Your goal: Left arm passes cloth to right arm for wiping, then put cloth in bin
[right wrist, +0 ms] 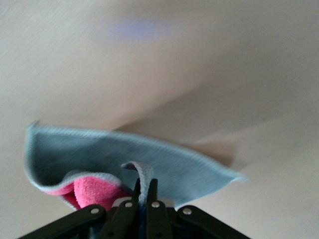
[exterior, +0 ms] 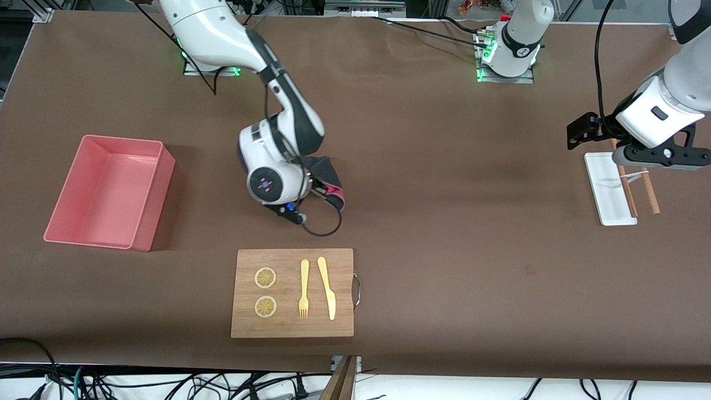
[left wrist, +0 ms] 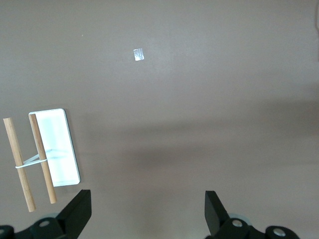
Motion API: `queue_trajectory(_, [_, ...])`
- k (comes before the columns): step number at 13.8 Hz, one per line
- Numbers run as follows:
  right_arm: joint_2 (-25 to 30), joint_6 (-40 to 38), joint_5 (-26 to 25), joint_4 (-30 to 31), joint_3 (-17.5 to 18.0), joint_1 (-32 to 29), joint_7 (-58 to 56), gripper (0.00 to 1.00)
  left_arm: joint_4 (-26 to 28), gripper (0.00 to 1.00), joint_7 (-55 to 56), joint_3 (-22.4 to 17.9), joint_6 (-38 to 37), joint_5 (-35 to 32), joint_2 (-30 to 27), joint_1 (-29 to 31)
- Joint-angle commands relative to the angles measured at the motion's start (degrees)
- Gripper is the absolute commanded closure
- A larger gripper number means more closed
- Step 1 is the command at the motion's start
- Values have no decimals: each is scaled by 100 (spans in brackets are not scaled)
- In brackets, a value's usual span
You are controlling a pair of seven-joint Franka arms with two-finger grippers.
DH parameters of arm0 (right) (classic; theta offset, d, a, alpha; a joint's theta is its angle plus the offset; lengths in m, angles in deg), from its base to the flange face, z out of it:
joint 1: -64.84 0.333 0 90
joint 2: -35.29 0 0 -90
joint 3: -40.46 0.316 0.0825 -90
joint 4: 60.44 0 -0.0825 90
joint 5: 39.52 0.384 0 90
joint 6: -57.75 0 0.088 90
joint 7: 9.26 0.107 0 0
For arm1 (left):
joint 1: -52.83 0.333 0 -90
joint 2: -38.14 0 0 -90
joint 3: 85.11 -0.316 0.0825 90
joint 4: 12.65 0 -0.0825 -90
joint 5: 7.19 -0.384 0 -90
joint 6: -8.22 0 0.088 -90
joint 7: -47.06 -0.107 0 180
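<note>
The cloth (exterior: 329,176) is dark grey with a red-pink face showing at one corner. My right gripper (exterior: 322,186) is shut on it and holds it over the bare table, above the stretch between the arm bases and the wooden board (exterior: 293,293). In the right wrist view the cloth (right wrist: 164,167) hangs from the closed fingers (right wrist: 152,188), its pink face folded out. The pink bin (exterior: 108,191) stands empty toward the right arm's end. My left gripper (exterior: 580,133) is open and empty, raised beside the small white tray (exterior: 608,189); its fingers (left wrist: 79,211) show wide apart.
The wooden board holds two lemon slices (exterior: 265,278), a yellow fork (exterior: 304,289) and a yellow knife (exterior: 328,288). Two wooden sticks (exterior: 639,186) lie along one long side of the white tray (left wrist: 57,147) at the left arm's end. A small tape patch (left wrist: 138,55) is on the table.
</note>
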State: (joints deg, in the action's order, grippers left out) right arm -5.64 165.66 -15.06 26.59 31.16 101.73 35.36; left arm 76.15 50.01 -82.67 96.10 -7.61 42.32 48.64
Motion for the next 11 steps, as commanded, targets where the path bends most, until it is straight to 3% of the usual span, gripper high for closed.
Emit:
queue_trajectory(1, [41, -515, -291, -19, 60, -506, -776, 100, -144, 0, -67, -15, -17, -72, 47, -12])
queue_trajectory(5, [42, -798, -477, 24, 51, -1191, -1779, 100, -161, 0, -49, -15, -8, 43, 83, -30])
queue_trajectory(11, [86, -1106, -1347, 51, -124, -1764, -3194, 100, -161, 0, -49, -15, -8, 60, 83, -30])
